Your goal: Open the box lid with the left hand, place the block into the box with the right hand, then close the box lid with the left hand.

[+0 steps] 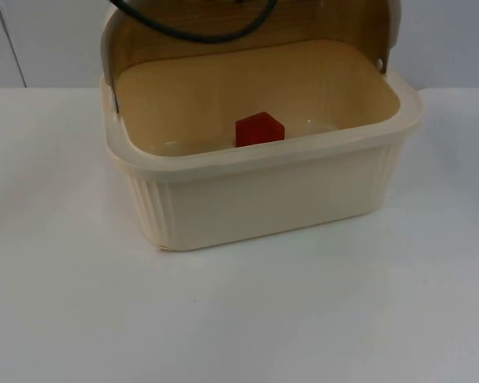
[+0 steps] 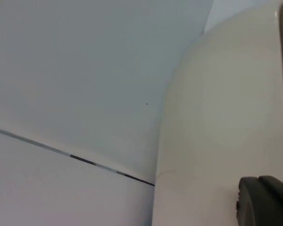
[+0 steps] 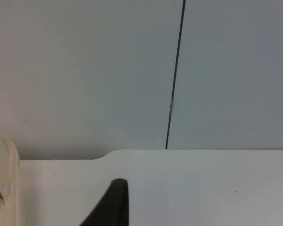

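A cream ribbed box (image 1: 263,191) stands on the white table, toward the back. Its lid (image 1: 247,32) is swung up and back, with the brown inner side facing me. A red block (image 1: 259,129) rests on the box floor, close to the front wall and near the middle. In the left wrist view my left gripper (image 2: 266,200) is right against the lid's curved cream outside (image 2: 217,117). My right gripper (image 3: 111,202) hovers over bare table to the right of the box, whose edge (image 3: 2,179) lies beside it.
White table top (image 1: 223,319) stretches in front of the box and to both sides. The grey partition wall (image 1: 48,40) rises just behind the box; a dark seam (image 3: 174,75) runs down it.
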Controlling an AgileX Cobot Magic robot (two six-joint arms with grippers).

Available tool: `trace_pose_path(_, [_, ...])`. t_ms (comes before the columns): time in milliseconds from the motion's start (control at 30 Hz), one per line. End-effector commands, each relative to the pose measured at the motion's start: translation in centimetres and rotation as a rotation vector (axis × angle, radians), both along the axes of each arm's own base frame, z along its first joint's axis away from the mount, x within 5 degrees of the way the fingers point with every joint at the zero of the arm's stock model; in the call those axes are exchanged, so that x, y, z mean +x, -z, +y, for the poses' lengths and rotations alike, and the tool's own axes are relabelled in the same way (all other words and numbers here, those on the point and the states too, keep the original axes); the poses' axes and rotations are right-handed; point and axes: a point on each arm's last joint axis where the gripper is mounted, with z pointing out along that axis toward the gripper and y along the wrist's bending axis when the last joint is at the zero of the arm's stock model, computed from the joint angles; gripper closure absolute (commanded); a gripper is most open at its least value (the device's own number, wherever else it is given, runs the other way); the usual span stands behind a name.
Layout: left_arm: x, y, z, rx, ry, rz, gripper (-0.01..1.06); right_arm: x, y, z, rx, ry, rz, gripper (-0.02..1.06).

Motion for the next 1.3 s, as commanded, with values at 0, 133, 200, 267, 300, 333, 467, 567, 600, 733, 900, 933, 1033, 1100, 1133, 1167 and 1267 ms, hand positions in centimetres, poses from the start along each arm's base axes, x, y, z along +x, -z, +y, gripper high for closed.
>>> trace_pose_path(0, [0.0, -0.1, -0.1, -0.015, -0.009, 0.003, 1.05, -0.2, -0.2, -0.1, -0.006, 0.002, -0.011, 0.00])
trace_pose_path(133, [0.0, -0.1, 0.0, -0.014, -0.014, 0.010, 1.05, -0.2, -0.2, -0.1, -0.006, 0.002, -0.011, 0.00])
trace_pose_path(200, [-0.1, 0.0, 0.0, -0.011, -0.008, 0.023, 1.05, -0.2, -0.2, -0.1, -0.006, 0.002, -0.011, 0.00])
trace_pose_path(267, [-0.1, 0.0, 0.0, -0.009, -0.006, 0.024, 1.05, -0.2, -0.2, -0.1, -0.006, 0.002, -0.011, 0.00])
trace_pose_path(300, [-0.1, 0.0, 0.0, -0.009, -0.006, 0.024, 1.05, -0.2, -0.2, -0.1, -0.006, 0.002, -0.011, 0.00])
trace_pose_path(333, [-0.1, 0.0, 0.0, -0.004, -0.003, 0.026, 1.05, -0.2, -0.2, -0.1, -0.006, 0.002, -0.011, 0.00])
trace_pose_path(467, [-0.2, 0.2, 0.0, 0.002, 0.003, 0.041, 1.05, -0.2, -0.2, -0.1, -0.006, 0.002, -0.011, 0.00])
trace_pose_path(567, [-0.2, 0.1, 0.0, 0.000, 0.002, 0.040, 1.05, -0.2, -0.2, -0.1, -0.006, 0.002, -0.011, 0.00])
trace_pose_path(600, [-0.2, 0.1, 0.0, 0.000, 0.002, 0.040, 1.05, -0.2, -0.2, -0.1, -0.006, 0.002, -0.011, 0.00])
trace_pose_path(733, [-0.3, 0.2, -0.1, -0.005, 0.003, 0.052, 1.05, -0.2, -0.2, -0.1, -0.006, 0.002, -0.011, 0.00])
trace_pose_path(900, [-0.6, 0.5, -0.1, 0.008, 0.024, 0.095, 1.05, -0.2, -0.2, -0.1, -0.006, 0.002, -0.011, 0.00])
trace_pose_path(933, [-0.7, 0.6, -0.1, 0.013, 0.026, 0.108, 1.05, -0.2, -0.2, -0.1, -0.006, 0.002, -0.011, 0.00])
trace_pose_path(1033, [-0.8, 0.6, 0.0, 0.027, 0.017, 0.121, 1.05, -0.2, -0.2, -0.1, -0.006, 0.002, -0.011, 0.00])
trace_pose_path(1100, [-1.0, 0.5, -0.1, 0.038, 0.015, 0.127, 1.05, -0.2, -0.2, -0.1, -0.006, 0.002, -0.011, 0.00])
trace_pose_path(1133, [-1.2, 0.5, -0.3, 0.037, 0.017, 0.132, 1.05, -0.2, -0.3, -0.1, -0.006, 0.002, -0.012, 0.00])
trace_pose_path(1167, [-1.2, 0.5, -0.3, 0.037, 0.017, 0.132, 1.05, -0.2, -0.3, -0.1, -0.006, 0.002, -0.012, 0.00])
trace_pose_path(1267, [-1.7, 0.3, -0.9, 0.051, 0.019, 0.130, 1.05, -0.7, -0.7, 0.0, -0.007, 0.002, -0.030, 0.00])
